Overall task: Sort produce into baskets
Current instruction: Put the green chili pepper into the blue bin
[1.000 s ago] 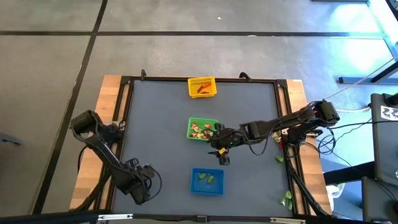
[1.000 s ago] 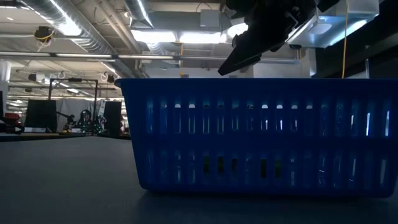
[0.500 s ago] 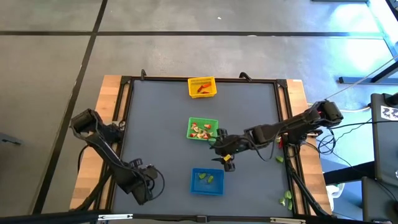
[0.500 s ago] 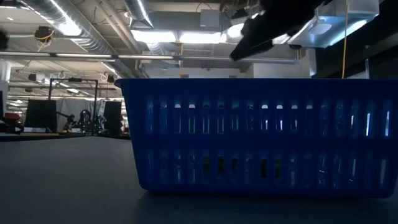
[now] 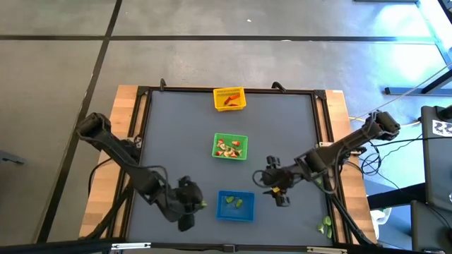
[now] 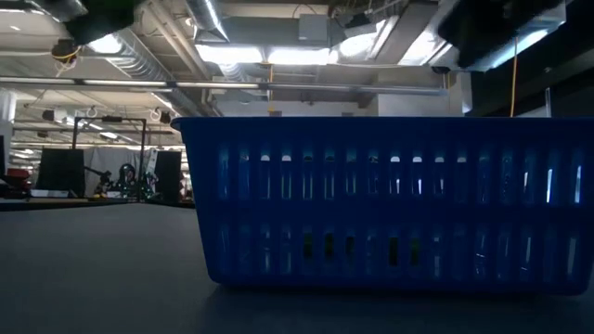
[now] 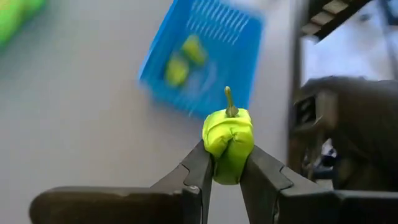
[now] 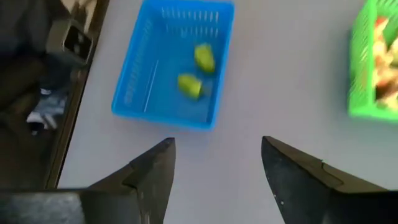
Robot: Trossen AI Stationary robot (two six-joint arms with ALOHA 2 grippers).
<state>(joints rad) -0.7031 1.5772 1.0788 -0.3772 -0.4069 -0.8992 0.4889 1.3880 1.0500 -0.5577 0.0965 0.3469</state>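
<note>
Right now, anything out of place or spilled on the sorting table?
Yes: a few light green pieces lie on the mat by its right edge, near the right arm's base, outside every basket. Otherwise orderly: the left hand grips a green pepper near the blue basket.

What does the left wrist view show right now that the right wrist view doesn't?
Only the left wrist view shows the left gripper with its fingers shut on a light green toy pepper, stem up, short of the basket. Only the right wrist view shows the right gripper open and empty, plus the reddish pieces in the green basket. Both show the blue basket on the grey mat with two light green pieces inside.
</note>
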